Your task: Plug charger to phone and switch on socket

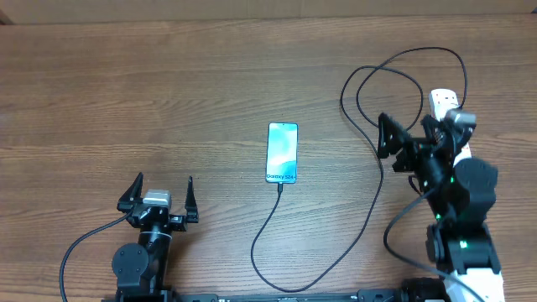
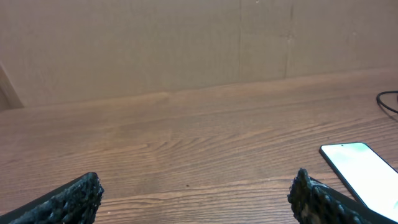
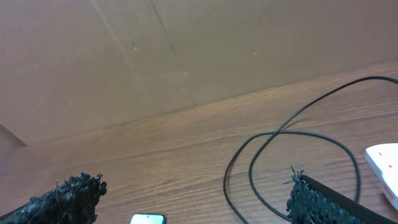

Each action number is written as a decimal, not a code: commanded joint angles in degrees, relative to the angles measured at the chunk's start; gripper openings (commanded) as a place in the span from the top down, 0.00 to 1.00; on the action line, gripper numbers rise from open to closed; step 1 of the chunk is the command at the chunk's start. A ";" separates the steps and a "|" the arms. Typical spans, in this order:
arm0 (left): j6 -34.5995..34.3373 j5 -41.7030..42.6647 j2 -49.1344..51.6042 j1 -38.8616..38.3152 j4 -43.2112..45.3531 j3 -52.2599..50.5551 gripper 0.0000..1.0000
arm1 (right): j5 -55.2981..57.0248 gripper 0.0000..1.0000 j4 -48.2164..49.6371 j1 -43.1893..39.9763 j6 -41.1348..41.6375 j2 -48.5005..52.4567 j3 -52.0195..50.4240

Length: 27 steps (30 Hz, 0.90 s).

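The left hand (image 1: 164, 181) gapes empty near the front edge; the right hand (image 1: 408, 134), also released, hovers beside the socket (image 1: 442, 101). Between them the phone (image 1: 283, 153) lies screen-up on the surface (image 1: 126, 84), with the charger (image 1: 267, 226) tip at its near edge.

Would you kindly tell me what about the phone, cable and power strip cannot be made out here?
Power strip: overhead, the right arm covers most of it, switches unseen; right wrist view cuts it at the edge.
Cable tip at the phone: overhead, too small to tell whether it is plugged in.
Cable's plug: overhead, hidden under the right arm.
Phone: cut off by the frame edge in both wrist views.
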 commanded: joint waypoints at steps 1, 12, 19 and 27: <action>-0.79 -0.57 -0.63 0.39 -0.17 -0.22 0.00 | 1.29 0.00 0.50 0.35 -1.97 -5.57 -4.07; -0.79 -0.57 -0.61 0.39 -0.17 -0.22 0.00 | 1.27 0.00 3.56 0.39 -2.64 -17.77 -13.94; -0.79 -0.57 -0.61 0.39 -0.17 -0.22 0.00 | 1.29 0.00 9.29 0.42 -2.84 -24.98 -21.99; -0.79 -0.57 -0.61 0.39 -0.17 -0.22 0.00 | 1.46 0.00 9.42 0.42 -2.84 -30.91 -27.54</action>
